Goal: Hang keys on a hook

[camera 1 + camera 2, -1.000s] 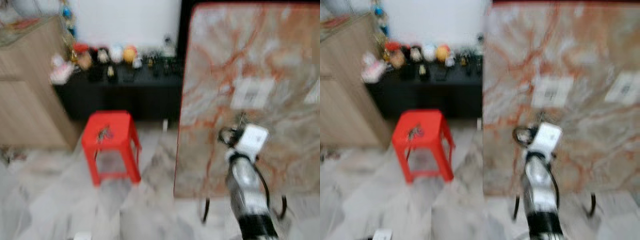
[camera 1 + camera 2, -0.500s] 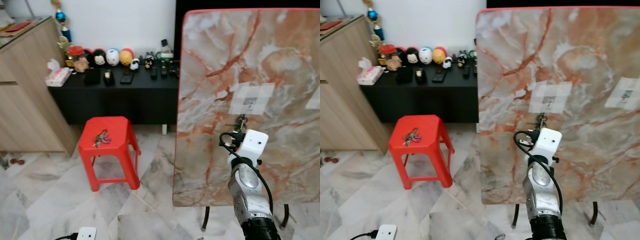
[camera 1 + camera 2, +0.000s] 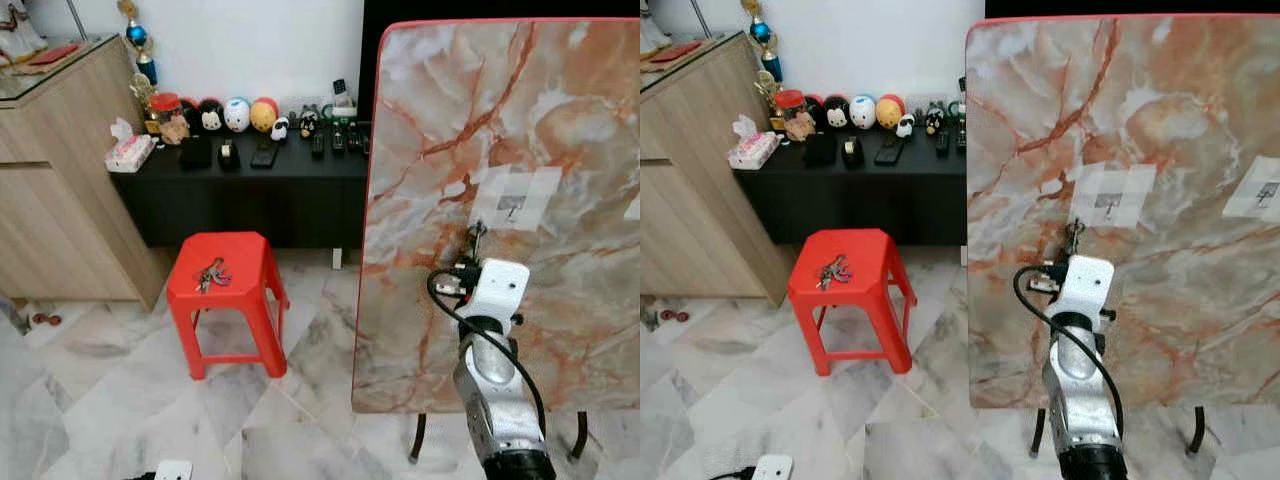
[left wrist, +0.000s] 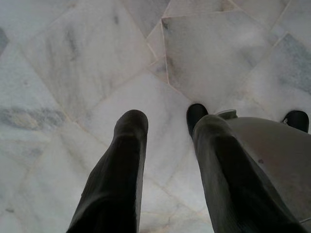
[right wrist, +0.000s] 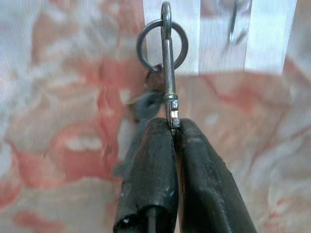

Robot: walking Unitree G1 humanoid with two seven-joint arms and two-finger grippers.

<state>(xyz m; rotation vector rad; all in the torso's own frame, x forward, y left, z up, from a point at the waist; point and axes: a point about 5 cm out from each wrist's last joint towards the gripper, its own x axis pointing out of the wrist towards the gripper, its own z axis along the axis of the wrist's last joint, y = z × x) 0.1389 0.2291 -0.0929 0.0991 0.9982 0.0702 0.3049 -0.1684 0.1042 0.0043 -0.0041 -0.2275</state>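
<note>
- Left eye view: the right gripper (image 3: 471, 237) is raised in front of an upright marble tabletop (image 3: 420, 120), just below a white patch (image 3: 516, 198) that carries a small hook (image 3: 514, 208). The arm is likely held this high so that what it carries can reach the hook. A red stool (image 3: 226, 277) stands well to the left on the tiled floor (image 3: 90, 400), with a second bunch of keys (image 3: 211, 273) lying on its seat. Behind it, a black sideboard (image 3: 250, 195) carries round figurines and remotes, beside a wooden cabinet (image 3: 50, 200).
- Right eye view: a second white patch with another hook (image 3: 1261, 190) sits further right on the tabletop. Nothing stands between the gripper and the nearer hook.
- Left wrist view: the left gripper (image 4: 165, 127) hangs idle over the floor, its fingers apart and holding nothing.
- Right wrist view: the fingers (image 5: 155, 160) are pressed tight on the base of a metal clasp (image 5: 168, 73), with the key ring (image 5: 162, 43) standing up beyond the tips, probably so the ring meets the hook first. The hook hangs just beside the ring, not yet through it.
</note>
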